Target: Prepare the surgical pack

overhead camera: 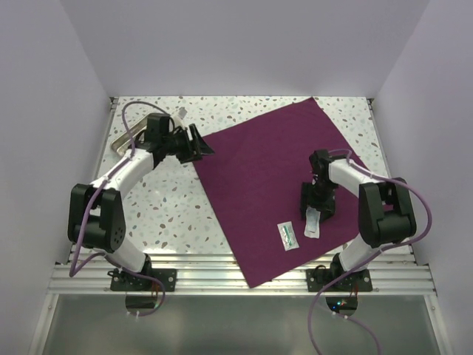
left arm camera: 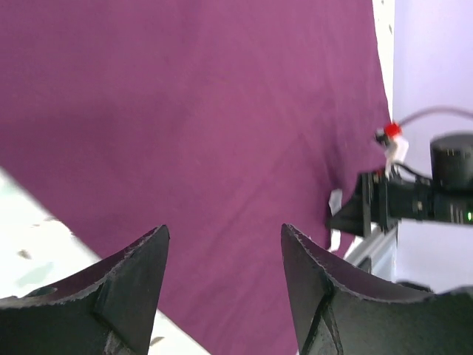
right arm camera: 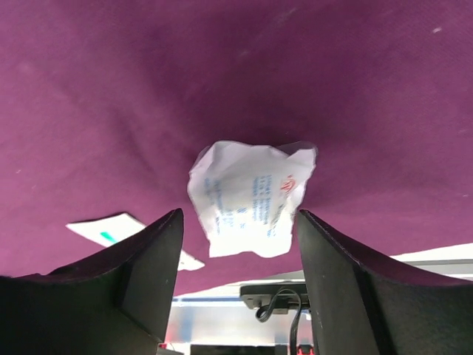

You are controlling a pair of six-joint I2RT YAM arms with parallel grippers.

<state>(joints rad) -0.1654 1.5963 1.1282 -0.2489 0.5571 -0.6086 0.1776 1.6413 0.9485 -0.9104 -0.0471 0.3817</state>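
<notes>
The surgical pack (overhead camera: 270,177) is a wide purple-maroon cloth lying flat and turned like a diamond on the speckled table; it fills the left wrist view (left arm camera: 207,111) and the right wrist view (right arm camera: 236,74). My left gripper (overhead camera: 198,144) is open and empty at the cloth's left corner (left arm camera: 224,237). My right gripper (overhead camera: 316,205) is open over the cloth's near right part (right arm camera: 238,222). A crumpled white packet (right arm camera: 247,200) lies on the cloth just beyond its fingertips, also seen from above (overhead camera: 313,222). A flat white packet with green print (overhead camera: 287,236) lies beside it.
A metal tray (overhead camera: 118,142) sits at the far left behind the left arm. The aluminium rail (overhead camera: 236,274) runs along the near table edge, and the cloth's near corner overlaps it. White walls close in both sides.
</notes>
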